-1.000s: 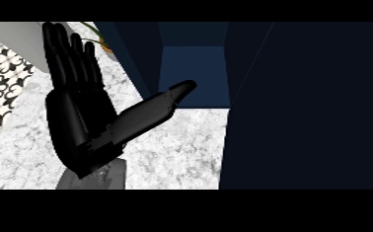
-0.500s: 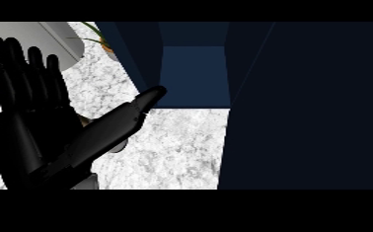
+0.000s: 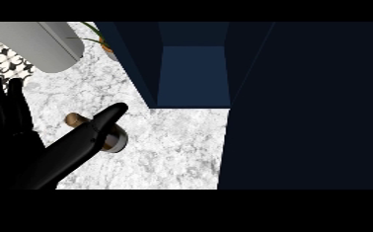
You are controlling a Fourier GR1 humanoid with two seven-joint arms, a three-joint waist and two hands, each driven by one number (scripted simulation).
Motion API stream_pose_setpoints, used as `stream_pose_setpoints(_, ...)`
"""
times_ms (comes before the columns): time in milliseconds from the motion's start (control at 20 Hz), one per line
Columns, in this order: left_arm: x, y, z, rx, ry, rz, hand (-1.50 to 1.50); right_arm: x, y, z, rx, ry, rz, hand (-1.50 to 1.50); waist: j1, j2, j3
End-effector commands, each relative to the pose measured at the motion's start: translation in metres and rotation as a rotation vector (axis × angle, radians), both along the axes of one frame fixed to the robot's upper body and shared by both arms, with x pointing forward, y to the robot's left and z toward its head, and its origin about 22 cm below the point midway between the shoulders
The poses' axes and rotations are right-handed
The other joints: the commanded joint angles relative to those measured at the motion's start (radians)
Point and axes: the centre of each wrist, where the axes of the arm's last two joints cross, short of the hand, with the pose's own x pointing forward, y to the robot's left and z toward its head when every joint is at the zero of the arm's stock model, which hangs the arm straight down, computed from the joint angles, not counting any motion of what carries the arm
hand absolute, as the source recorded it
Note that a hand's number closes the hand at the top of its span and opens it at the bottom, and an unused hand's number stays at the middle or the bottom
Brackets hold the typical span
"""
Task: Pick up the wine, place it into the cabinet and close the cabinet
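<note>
The wine bottle (image 3: 111, 141) stands on the marble counter (image 3: 175, 147), seen from above, with its brown cork top (image 3: 73, 119) pointing up-left. My left hand (image 3: 51, 164) comes in from the lower left, open, fingers straight. Its thumb (image 3: 102, 122) lies across the bottle and hides the middle of it. The dark blue cabinet (image 3: 138, 63) stands at the back with its inside (image 3: 193, 75) showing. Its open door (image 3: 299, 107) fills the right side of the view. My right hand is not in view.
A grey rounded object (image 3: 40, 46) lies at the upper left, beside a small green plant (image 3: 96, 37) in the corner. A black-and-white patterned floor (image 3: 13, 62) borders the counter at the left edge.
My left hand has moved down and to the left, still open. The wine bottle, hidden before, now shows under the thumb. The grey object has come further into view.
</note>
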Motion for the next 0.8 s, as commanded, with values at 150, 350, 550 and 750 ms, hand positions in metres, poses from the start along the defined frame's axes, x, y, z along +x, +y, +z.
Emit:
stream_pose_setpoints(150,0.009,0.017,-0.003,-0.043,0.045,0.025,-1.5,-0.028,-0.001,0.007,0.031,-0.029,0.038,-1.5,-0.006,0.002,0.0)
stream_pose_setpoints(350,-0.021,0.037,-0.031,-0.097,0.079,0.048,-1.5,-0.035,0.0,0.013,0.029,-0.027,0.019,-1.5,-0.004,0.0,-0.002)
stream_pose_setpoints(550,-0.003,0.037,-0.034,-0.122,0.095,0.018,-1.5,-0.024,-0.001,0.027,0.013,-0.056,0.021,-1.5,-0.003,0.002,-0.001)
stream_pose_setpoints(750,-0.014,0.044,-0.061,-0.14,0.137,0.006,-1.5,-0.021,0.002,0.018,0.036,-0.039,0.03,-1.5,-0.001,0.001,-0.001)
